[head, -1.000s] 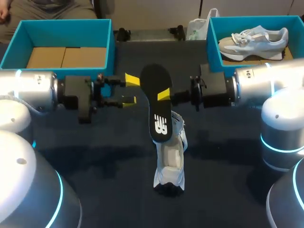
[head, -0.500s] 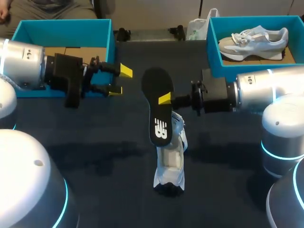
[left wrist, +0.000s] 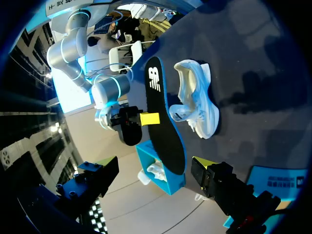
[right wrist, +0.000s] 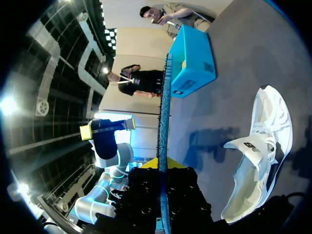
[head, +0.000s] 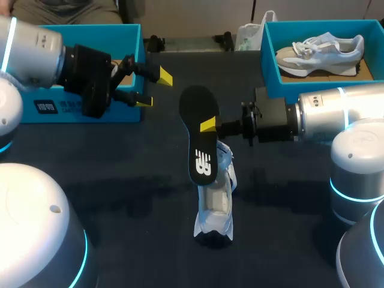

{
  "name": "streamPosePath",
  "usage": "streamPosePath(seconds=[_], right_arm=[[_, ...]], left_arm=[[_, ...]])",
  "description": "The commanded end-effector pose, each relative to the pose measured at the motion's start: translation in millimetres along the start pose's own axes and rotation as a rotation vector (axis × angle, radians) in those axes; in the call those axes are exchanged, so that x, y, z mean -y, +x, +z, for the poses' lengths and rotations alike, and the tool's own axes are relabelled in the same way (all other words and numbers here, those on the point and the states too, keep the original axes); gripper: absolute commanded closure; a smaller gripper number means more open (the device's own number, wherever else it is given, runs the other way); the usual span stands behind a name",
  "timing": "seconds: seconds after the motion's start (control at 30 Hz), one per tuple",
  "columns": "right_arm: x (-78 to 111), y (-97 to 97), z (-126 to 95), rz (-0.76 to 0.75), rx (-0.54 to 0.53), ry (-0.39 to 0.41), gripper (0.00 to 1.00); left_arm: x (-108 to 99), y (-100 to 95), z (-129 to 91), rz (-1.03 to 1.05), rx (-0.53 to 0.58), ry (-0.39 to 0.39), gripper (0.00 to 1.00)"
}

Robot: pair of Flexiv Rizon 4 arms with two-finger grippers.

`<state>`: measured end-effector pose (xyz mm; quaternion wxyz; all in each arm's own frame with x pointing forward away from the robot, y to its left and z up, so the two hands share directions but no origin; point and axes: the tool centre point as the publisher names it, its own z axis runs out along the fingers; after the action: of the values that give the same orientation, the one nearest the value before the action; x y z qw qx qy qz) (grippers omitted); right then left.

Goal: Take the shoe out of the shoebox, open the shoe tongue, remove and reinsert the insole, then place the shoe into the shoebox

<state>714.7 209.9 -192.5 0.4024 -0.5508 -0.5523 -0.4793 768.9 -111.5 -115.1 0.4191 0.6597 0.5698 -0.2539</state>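
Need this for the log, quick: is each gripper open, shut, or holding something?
Left gripper: open, holding nothing.
Right gripper: shut on the insole.

**Dark Table, Soft Shadows**

A dark, matte table (head: 120, 204) fills the head view, and soft, blurred shadows lie across its surface. At its far edge sits a crumpled white plastic bag (head: 251, 35). Near it, two black fittings (head: 157, 43) flank a pale strip (head: 189, 45).
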Motion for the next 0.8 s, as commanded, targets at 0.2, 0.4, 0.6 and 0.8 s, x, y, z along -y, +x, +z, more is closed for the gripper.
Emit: streamPosePath(seconds=[0.2,0.4,0.6,0.8], right_arm=[[0.7,0.2,1.6,0.000,0.002,-0.002,1.00],[0.7,0.2,1.6,0.000,0.002,-0.002,1.00],[0.7,0.2,1.6,0.000,0.002,-0.002,1.00],[0.7,0.2,1.6,0.000,0.002,-0.002,1.00]], left_arm=[[-9.0,-5.4,-5.6,0.020,-0.203,0.013,0.00],[-14.3,-6.5,-5.0,0.031,-0.279,0.024,0.00],[-16.9,-10.8,-1.9,0.039,-0.348,0.035,0.00],[-17.9,-15.4,2.0,0.030,-0.390,0.038,0.00]])
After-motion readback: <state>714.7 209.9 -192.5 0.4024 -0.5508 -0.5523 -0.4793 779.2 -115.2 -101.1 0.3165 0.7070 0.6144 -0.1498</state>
